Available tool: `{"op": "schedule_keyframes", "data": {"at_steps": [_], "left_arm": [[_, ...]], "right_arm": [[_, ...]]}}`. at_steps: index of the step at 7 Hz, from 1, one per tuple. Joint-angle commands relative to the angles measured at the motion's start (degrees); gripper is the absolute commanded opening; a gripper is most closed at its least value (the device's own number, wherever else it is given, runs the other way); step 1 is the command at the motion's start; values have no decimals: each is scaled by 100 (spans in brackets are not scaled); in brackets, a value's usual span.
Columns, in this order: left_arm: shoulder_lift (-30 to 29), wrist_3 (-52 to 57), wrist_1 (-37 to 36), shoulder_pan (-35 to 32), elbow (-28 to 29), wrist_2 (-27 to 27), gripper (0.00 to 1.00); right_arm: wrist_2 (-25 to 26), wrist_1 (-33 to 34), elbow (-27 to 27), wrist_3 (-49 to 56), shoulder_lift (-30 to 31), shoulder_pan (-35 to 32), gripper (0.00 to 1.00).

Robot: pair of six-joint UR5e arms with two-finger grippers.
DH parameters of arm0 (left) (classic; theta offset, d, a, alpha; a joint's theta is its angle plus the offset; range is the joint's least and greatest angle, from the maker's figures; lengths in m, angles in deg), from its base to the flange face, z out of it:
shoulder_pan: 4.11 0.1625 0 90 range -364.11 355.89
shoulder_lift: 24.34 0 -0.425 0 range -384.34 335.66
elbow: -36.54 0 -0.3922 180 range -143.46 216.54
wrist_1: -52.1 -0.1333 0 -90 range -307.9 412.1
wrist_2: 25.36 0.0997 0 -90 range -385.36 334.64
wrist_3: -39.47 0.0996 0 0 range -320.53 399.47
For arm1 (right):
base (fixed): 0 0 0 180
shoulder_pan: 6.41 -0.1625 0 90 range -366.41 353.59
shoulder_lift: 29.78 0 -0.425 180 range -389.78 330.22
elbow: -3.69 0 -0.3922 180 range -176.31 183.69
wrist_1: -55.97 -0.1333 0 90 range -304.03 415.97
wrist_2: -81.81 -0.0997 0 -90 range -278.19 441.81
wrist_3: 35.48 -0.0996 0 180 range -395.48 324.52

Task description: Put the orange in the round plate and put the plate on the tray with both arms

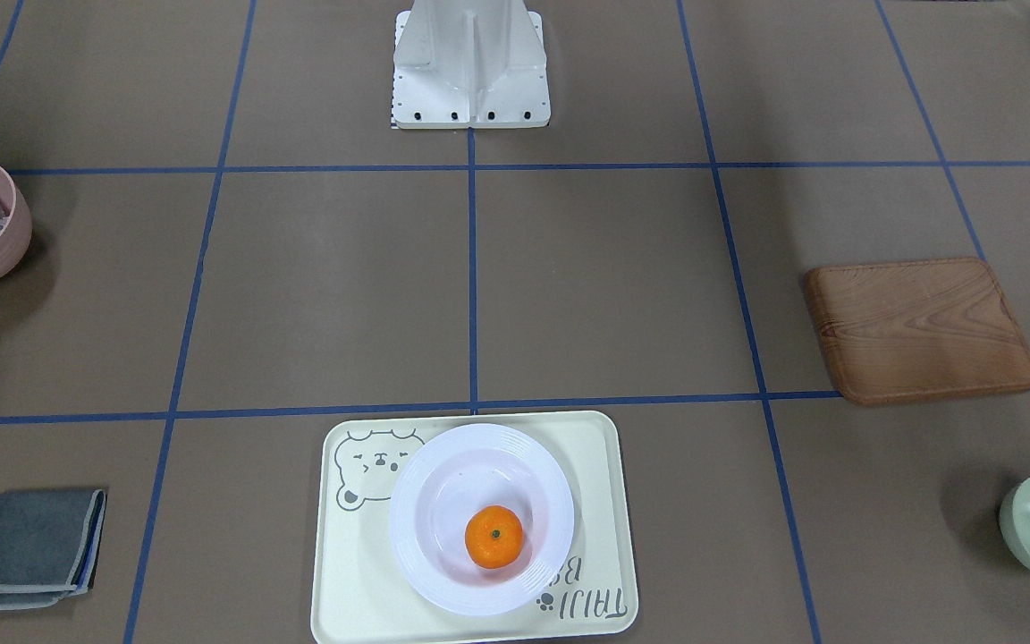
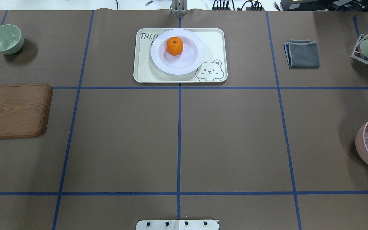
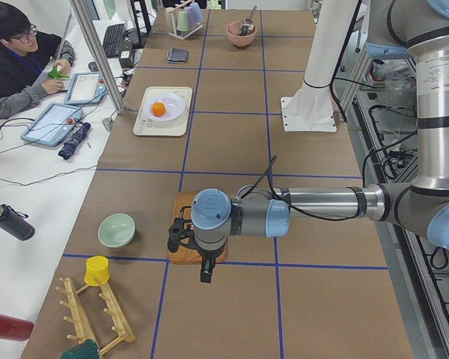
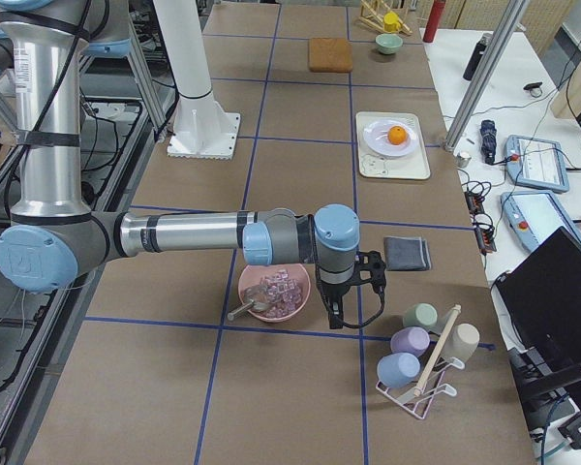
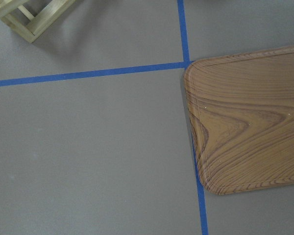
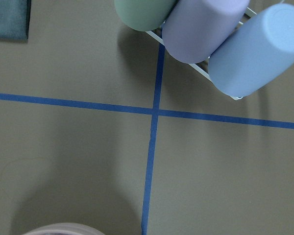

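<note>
Seen from overhead, the tray (image 2: 142,72) lies at 12 o'clock on the tabletop (image 2: 177,140), and the round plate (image 2: 158,60) rests on it, covering part of the lettering at the tray's 10 o'clock corner. The orange (image 2: 174,46) sits in the plate's well, toward 11 o'clock of its centre, stem dot up. Neither arm is near them. The left end effector (image 3: 176,239) hangs above the wooden board (image 2: 11,110) at the tabletop's 9 o'clock edge. It shows only in the side view, so I cannot tell whether it is released or clenched. Its wrist camera sees just the board's corner, a corner of the wooden peg rack and bare tabletop. The right end effector (image 4: 373,272) hangs at 3 o'clock, beside the pink bowl (image 4: 274,291) and near the rack of cups (image 4: 421,354). Its opening likewise cannot be told, and nothing can be seen in its grasp. A green bowl (image 2: 5,39) stands at 10 o'clock and a folded grey cloth (image 2: 302,53) lies at 2 o'clock.
</note>
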Motion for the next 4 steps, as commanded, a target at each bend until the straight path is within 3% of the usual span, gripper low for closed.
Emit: {"op": "schedule_keyframes", "data": {"at_steps": [1,4], "left_arm": [[0,0,0,0,-6,2,98],[70,8,0,0,-23,-7,98]], "right_arm": [[-44,-1,-19,19,60,8,100],[-26,-10,-20,19,148,-1,100]]}}
